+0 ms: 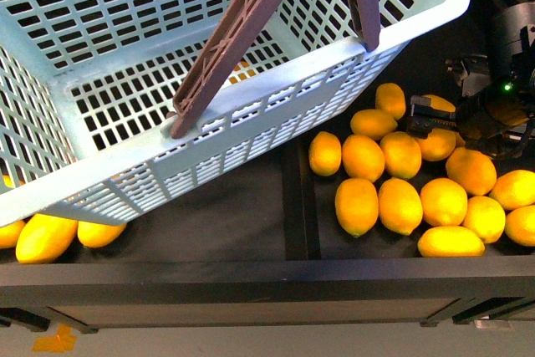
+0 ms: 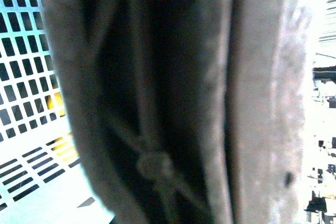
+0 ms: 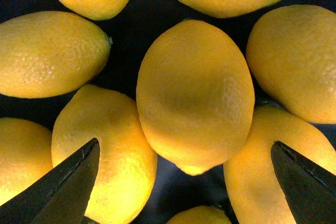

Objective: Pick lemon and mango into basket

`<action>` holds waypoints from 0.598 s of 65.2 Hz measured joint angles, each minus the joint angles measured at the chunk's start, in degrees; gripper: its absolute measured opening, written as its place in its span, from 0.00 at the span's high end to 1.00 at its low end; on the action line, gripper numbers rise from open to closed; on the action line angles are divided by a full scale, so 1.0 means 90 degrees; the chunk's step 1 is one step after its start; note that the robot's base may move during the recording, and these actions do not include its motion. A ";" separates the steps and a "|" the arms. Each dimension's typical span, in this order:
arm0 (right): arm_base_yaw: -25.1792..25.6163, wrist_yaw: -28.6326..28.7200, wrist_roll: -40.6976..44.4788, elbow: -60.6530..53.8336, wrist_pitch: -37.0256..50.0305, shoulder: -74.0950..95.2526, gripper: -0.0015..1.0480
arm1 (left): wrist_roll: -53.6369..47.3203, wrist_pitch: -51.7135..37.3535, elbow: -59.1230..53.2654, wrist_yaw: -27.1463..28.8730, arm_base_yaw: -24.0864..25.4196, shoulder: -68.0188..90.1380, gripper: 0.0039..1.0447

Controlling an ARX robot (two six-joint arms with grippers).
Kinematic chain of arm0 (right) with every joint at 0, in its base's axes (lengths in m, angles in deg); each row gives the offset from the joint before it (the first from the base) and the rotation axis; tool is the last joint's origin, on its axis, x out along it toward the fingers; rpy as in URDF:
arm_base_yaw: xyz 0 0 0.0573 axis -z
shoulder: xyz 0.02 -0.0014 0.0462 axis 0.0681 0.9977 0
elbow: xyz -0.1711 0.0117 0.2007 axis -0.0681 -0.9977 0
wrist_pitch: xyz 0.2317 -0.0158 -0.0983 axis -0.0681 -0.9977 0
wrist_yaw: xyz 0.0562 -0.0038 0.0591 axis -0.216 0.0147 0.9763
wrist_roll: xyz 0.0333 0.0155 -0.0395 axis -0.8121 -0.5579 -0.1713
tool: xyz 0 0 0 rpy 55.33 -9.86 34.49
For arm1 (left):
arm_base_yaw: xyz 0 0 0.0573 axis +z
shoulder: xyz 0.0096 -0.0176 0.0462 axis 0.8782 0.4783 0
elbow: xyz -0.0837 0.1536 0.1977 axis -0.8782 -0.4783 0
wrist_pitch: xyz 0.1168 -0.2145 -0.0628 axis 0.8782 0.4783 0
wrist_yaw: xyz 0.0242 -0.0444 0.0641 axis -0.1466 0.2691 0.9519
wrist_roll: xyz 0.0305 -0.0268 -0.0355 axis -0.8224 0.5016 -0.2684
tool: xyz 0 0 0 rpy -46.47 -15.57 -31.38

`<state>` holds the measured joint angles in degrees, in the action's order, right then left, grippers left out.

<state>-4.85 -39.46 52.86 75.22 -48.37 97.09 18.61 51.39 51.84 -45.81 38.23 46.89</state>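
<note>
On the right half of the dark desk, you are looking at a loose heap of yellow fruits lying against one another. Your right end effector is hovering over the far side of that heap, with a small green light glowing on the arm behind it. Its wrist camera is showing both dark fingertips spread wide apart, released and gripping nothing. The lemon is lying centred between them, crowded by neighbouring fruits on every side. To the left, the aqua basket is filling the upper part of the front view and tilting, its brown ribbed handles slanting across it. A patch of yellow is showing through its slots; you cannot tell whether it is lying inside. More yellow fruits are peeking out from beneath its near edge. The left wrist camera is sitting so close to one of those handles, blurred, that you cannot tell whether the left end effector is clenched or released.
</note>
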 joint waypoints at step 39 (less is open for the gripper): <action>0.0068 -0.0032 -0.0622 0.1384 -0.0792 0.0801 0.08 | 0.0000 0.0000 0.0000 0.0002 0.0000 0.0000 0.87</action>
<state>-4.24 -39.75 47.27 87.68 -55.50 104.30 18.61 51.39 51.84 -45.79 38.23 46.89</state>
